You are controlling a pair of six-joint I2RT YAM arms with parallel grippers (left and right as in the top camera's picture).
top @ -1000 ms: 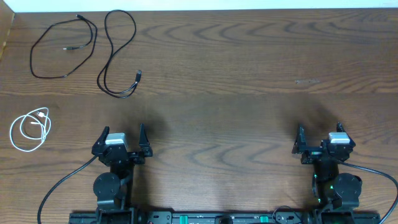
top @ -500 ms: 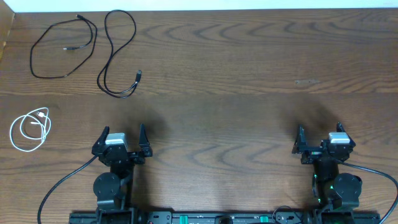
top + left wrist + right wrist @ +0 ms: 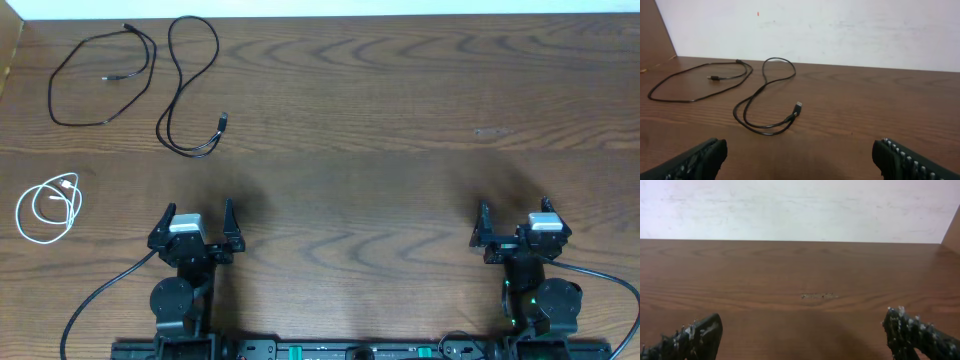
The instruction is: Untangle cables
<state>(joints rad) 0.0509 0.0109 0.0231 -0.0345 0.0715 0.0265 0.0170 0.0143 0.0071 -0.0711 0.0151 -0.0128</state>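
Observation:
Three cables lie apart on the left of the wooden table. One black cable (image 3: 100,80) forms a wide loop at the far left, also in the left wrist view (image 3: 695,85). A second black cable (image 3: 185,95) snakes beside it, its plug end near the middle (image 3: 767,107). A white cable (image 3: 48,208) is coiled by the left edge. My left gripper (image 3: 195,218) stands open near the front edge, nothing between its fingers (image 3: 695,160). My right gripper (image 3: 513,214) is open at the front right, over bare wood, its fingers (image 3: 920,335) empty.
A pale wall (image 3: 800,210) runs along the table's far edge. A small scuff (image 3: 492,131) marks the wood on the right half. Thick black arm wires (image 3: 90,300) trail off the front edge by each base.

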